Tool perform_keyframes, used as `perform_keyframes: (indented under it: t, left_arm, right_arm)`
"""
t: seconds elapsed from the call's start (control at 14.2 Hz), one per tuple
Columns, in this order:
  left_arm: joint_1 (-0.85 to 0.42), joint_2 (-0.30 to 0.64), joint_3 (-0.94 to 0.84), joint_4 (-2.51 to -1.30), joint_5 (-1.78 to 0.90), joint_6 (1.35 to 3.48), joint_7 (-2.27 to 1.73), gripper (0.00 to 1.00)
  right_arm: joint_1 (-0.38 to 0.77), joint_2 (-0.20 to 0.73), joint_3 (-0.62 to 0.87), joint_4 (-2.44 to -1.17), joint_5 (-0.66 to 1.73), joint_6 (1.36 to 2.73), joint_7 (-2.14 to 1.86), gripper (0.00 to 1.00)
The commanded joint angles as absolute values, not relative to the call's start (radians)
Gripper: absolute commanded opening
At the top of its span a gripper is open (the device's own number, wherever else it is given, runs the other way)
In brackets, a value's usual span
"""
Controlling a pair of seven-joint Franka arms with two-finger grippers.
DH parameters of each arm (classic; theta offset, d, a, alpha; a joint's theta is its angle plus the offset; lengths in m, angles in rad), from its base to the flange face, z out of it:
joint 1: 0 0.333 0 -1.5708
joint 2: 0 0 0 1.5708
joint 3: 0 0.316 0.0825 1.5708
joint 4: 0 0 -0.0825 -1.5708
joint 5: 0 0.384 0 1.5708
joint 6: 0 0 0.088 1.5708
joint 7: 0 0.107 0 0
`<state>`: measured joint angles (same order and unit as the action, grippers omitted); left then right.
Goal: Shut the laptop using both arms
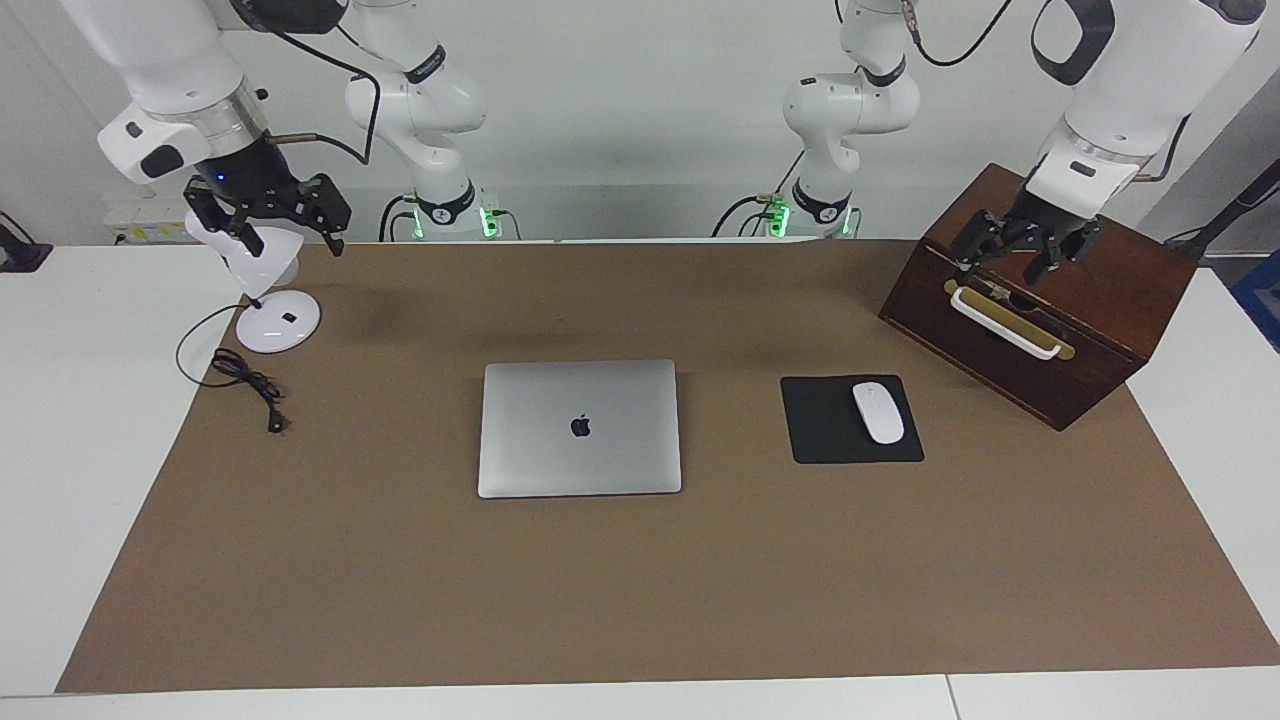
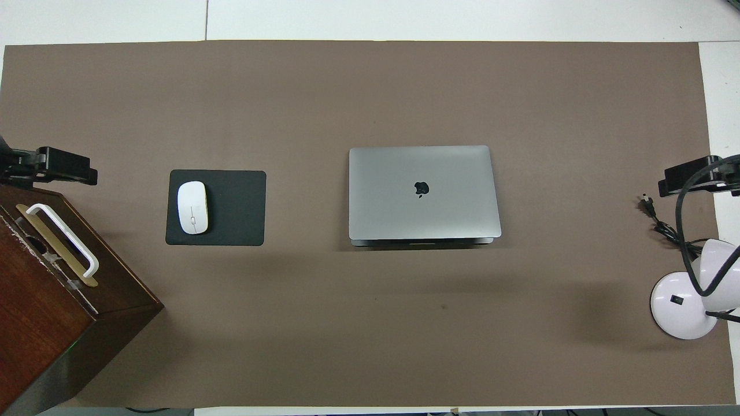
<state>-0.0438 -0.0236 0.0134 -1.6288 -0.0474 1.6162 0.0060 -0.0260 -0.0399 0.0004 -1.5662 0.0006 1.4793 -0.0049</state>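
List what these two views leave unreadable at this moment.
- Thin silver-grey metal laptop: lid down in both views; screen and keyboard hidden beneath it.
- Left pincer, over the dark brown wooden box: overhead view's edge cuts it off.
- Right pincer, over the white desk lamp: mostly cropped overhead.
- Box interior: closed, unseen.

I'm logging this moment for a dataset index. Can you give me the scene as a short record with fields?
laptop: lid down flat, middle of the brown mat
mouse: on the mouse pad, toward the left arm's end
wooden box: at the left arm's end
lamp: at the right arm's end
left gripper: raised over the wooden box, open
right gripper: raised over the lamp, open
contact with laptop: none
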Motion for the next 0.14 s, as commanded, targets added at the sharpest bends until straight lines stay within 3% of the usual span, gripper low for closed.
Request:
perform_keyframes:
  t: [0.0, 0.07]
  left_arm:
    - [-0.04, -0.051, 0.009, -1.664, -0.021, 1.64, 0.002, 1.0]
    - [-0.04, -0.049, 0.009, -1.664, -0.021, 1.64, 0.002, 1.0]
  right_arm:
    - [-0.026, -0.063, -0.006, -1.588, 0.02, 1.47, -0.034, 1.0]
    - [-0.026, -0.063, -0.006, -1.588, 0.02, 1.468, -0.034, 1.0]
